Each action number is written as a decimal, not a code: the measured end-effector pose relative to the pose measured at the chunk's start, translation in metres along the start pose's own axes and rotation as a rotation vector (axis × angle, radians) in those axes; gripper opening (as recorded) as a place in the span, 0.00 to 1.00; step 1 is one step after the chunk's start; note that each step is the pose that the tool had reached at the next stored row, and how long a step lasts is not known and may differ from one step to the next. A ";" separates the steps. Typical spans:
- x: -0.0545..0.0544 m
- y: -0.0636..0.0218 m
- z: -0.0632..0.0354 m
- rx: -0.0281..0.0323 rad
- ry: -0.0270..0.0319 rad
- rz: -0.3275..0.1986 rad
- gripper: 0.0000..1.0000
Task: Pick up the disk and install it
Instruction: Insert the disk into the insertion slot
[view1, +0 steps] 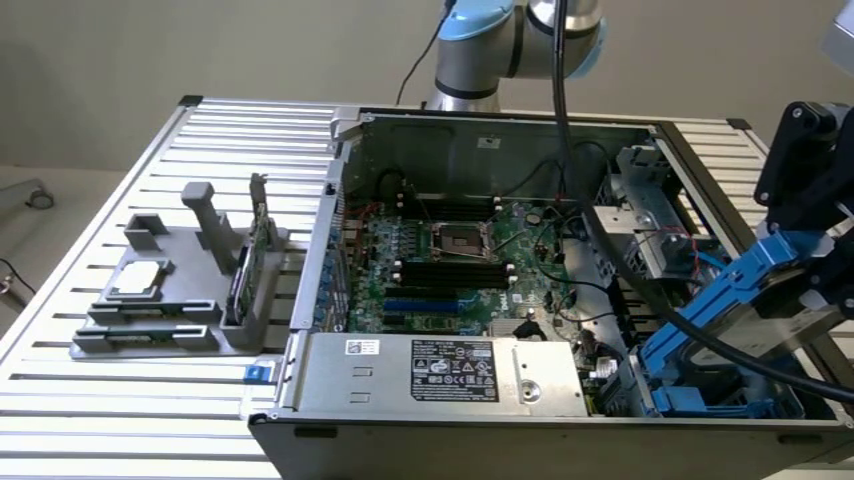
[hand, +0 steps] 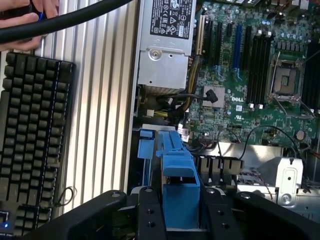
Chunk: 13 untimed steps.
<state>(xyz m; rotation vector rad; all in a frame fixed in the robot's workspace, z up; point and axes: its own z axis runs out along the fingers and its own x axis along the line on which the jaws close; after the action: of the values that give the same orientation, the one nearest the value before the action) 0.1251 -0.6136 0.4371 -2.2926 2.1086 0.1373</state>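
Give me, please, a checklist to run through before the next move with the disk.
1. Grip: cannot tell, the gripper is opening at the disk.
2. Position at the bay: ok, the disk is over it.
3. Alignment with the bay: cannot tell.
4. Path free of the cable: cannot tell, it crosses in front of the disk.
5. Person's hand outside the case: ok, it is by the keyboard.
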 end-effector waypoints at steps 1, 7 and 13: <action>0.000 0.0000 0.0006 0.0002 0.0000 0.000 0.33; 0.000 -0.0003 0.0041 0.0019 -0.0008 0.000 0.33; 0.001 -0.0014 0.0081 0.0049 -0.0029 0.000 0.33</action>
<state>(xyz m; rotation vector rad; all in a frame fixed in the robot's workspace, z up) 0.1262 -0.6139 0.4288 -2.2886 2.1047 0.1352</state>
